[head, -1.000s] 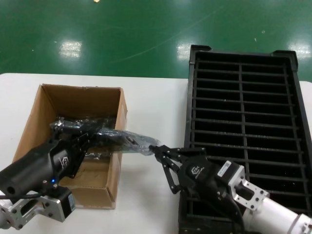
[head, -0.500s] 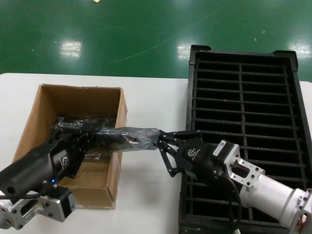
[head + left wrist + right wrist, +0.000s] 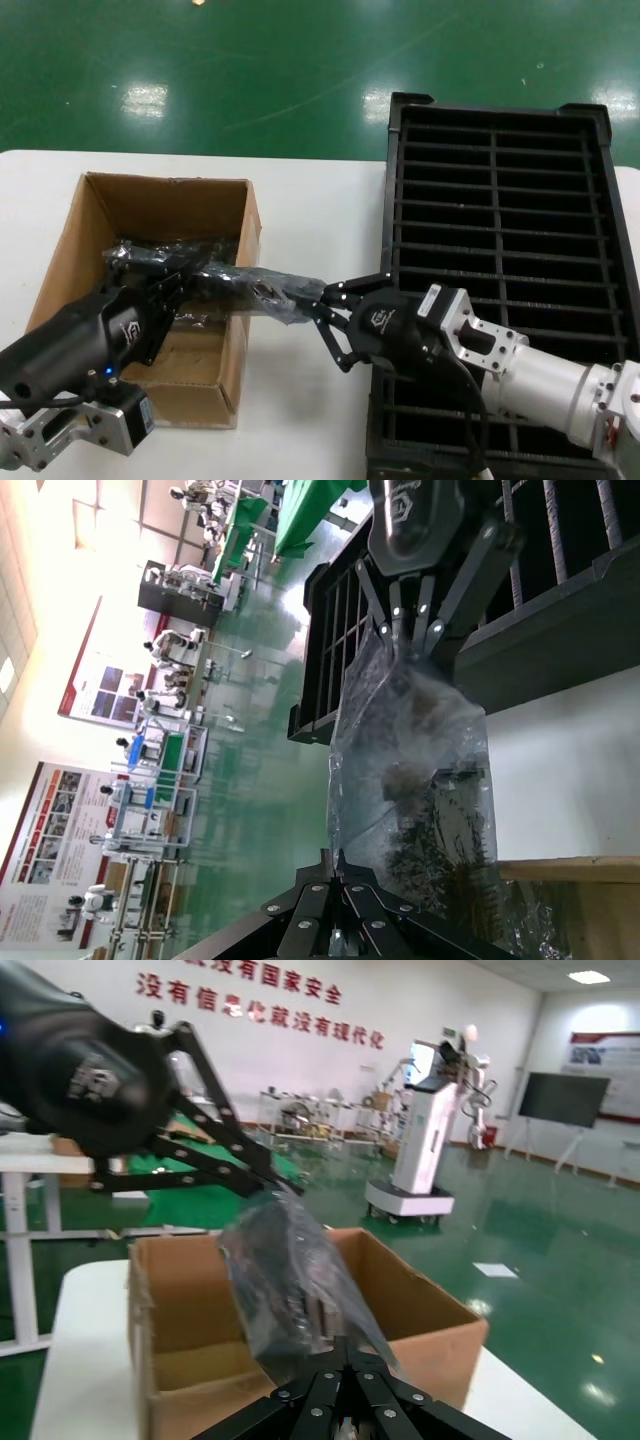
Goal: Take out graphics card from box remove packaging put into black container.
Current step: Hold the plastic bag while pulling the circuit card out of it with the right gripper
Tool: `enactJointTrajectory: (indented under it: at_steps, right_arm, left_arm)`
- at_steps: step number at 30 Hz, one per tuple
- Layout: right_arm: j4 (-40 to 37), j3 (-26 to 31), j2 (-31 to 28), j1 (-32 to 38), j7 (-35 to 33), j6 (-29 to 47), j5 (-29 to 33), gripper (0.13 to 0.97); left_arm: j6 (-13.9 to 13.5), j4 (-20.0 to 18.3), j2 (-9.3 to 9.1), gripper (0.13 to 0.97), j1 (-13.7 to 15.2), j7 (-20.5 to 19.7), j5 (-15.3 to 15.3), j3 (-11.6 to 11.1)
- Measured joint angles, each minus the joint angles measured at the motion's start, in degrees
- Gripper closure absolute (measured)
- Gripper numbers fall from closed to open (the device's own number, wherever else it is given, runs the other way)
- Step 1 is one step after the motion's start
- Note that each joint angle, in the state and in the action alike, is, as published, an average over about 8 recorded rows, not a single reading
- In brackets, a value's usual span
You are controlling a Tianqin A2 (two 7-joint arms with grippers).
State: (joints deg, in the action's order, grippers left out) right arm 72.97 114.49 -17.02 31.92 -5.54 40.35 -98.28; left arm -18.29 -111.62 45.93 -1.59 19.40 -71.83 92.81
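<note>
- The left gripper [image 3: 172,287] sits over the box [image 3: 100,215], its fingers pinched together on one end of the packaging [image 3: 255,288]; the left wrist view shows its fingertips [image 3: 335,865] meeting on the bag's edge.
- The right gripper [image 3: 322,305] reaches in from the opposite side, above the white bench [image 3: 310,220] in the gap between the box and the black container [image 3: 500,160]. Its fingers are closed on the bag's far end, and the right wrist view shows them converging on the plastic [image 3: 340,1355].
- The packaging stretches between the two grippers, out of the box and over its right wall, lifted off the bench.
- The graphics card [image 3: 300,1305] shows as a dark mass inside the translucent bag, between the two grippers and closer to the left one; its detail cannot be made out through the crinkled plastic.
- The box lies under and beyond the left gripper, open at the top, with more dark bagged material on its floor just ahead of that gripper.
- The black container lies behind and beside the right gripper, under that arm's forearm; the slots in view hold nothing.
- In the left wrist view the right gripper [image 3: 410,635] appears opposite, at the bag's other end, with the container's wall just behind it.
</note>
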Motion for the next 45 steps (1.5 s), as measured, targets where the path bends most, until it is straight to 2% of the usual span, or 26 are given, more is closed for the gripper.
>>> enactJointTrajectory:
  at_steps: [9, 21, 36, 45]
  right_arm:
    - [-5.0, 0.9, 1.6, 4.2, 5.5, -1.4, 2.3, 0.961]
    - [-11.1, 3.1, 2.5, 9.5, 13.1, 2.7, 3.8, 0.961]
    - [-2.3, 1.2, -1.6, 3.9, 13.0, 5.3, 1.1, 0.961]
    - [-0.2, 1.7, -2.0, 2.9, 13.3, 6.1, 0.7, 0.961]
  left_arm:
    - [0.0, 0.0, 0.00, 0.957, 0.0, 0.0, 0.0, 0.0]
    - [0.0, 0.0, 0.00, 0.957, 0.0, 0.0, 0.0, 0.0]
    - [0.0, 0.0, 0.00, 0.957, 0.0, 0.0, 0.0, 0.0]
    - [0.0, 0.0, 0.00, 0.957, 0.0, 0.0, 0.0, 0.0]
